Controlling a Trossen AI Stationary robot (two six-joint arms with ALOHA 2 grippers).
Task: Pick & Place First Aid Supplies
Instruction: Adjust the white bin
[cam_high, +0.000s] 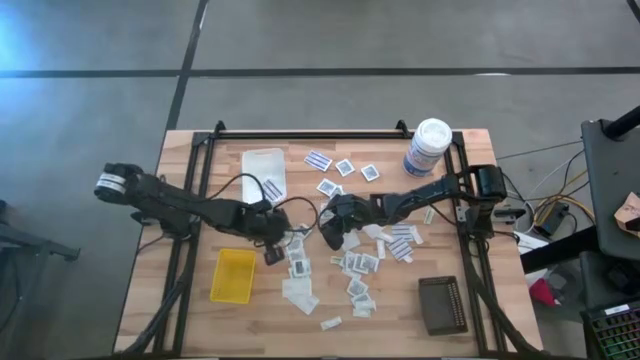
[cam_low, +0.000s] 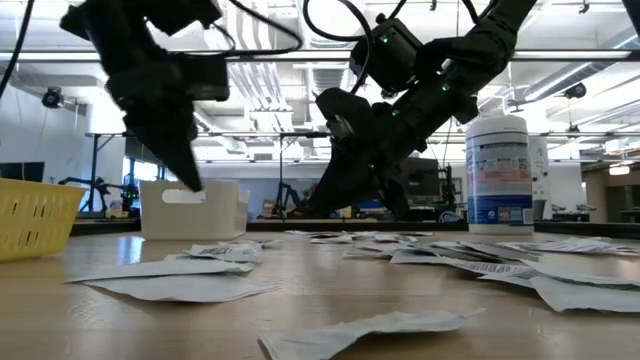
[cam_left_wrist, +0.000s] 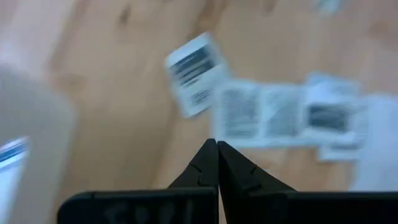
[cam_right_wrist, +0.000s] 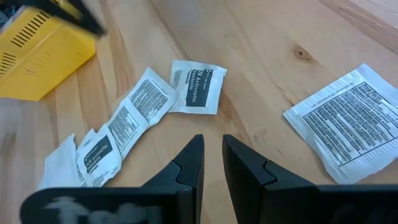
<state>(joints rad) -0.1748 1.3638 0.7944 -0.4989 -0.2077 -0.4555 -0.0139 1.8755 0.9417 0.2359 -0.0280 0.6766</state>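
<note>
First aid packets (cam_high: 355, 265) scattered flat across the middle of the wooden tabletop (cam_high: 180, 310), most in a loose heap between the two arms and running toward the near edge, a few more (cam_high: 345, 168) up by the far side. Among them, white squares with dark printed centres and a strip of joined packets (cam_right_wrist: 134, 112) lying beside a single square packet (cam_right_wrist: 198, 87). Left pincer (cam_high: 272, 252) poised low over the heap's left edge, fingers pressed fully together with nothing between them. Right pincer (cam_high: 330, 235) just beside it at the heap's top, fingers (cam_right_wrist: 186, 165) parted by a narrow gap, empty, pointing down at bare wood near the square packet. Yellow tray (cam_high: 233, 275) left of the heap, white tray (cam_high: 264, 172) behind it, black tray (cam_high: 442, 305) at the near right. White canister with blue label (cam_high: 428, 148) upright at the far right.
</note>
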